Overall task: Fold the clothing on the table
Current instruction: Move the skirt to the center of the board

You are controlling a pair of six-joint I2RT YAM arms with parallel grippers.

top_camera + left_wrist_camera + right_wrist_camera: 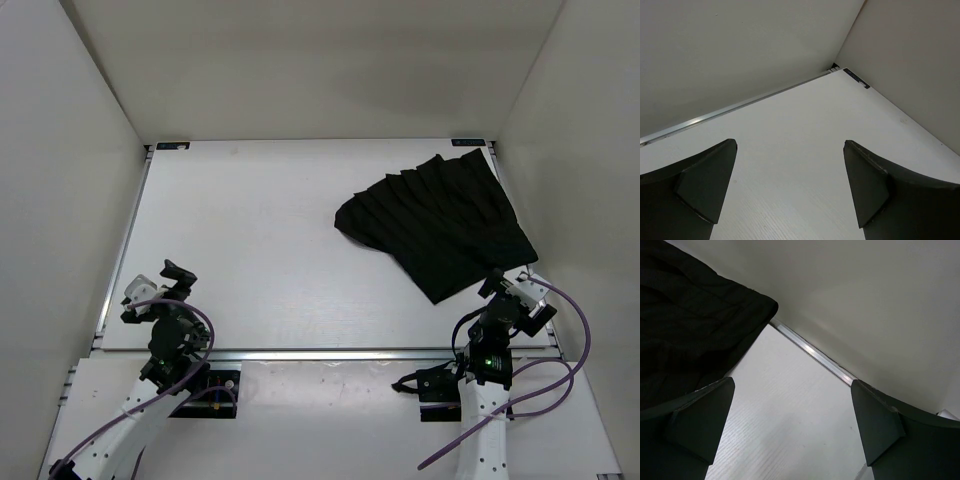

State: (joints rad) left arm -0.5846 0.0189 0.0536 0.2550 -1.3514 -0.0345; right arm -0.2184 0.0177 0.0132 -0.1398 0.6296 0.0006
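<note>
Most of the tabletop [260,250] shows from above; the two arms cover parts of its near edge. The black skirt [440,225] lies spread flat on the tabletop's far right quarter, one corner up against the right rail [497,170]. The fabric is so dark that I can pick out a few pleat lines and little else, and I can't say for sure which edge is the waist. In the right wrist view the skirt [690,315] runs off the top and left of the picture, and its lower part is hidden behind one finger.

The left fingers [700,185] hang over the tabletop's near left part. They are spread wide, with only bare white surface between them, and they grip nothing. The right fingers [695,425] sit over the tabletop's near right corner, also spread wide and gripping nothing. I cannot tell whether one of them brushes the fabric.
</note>
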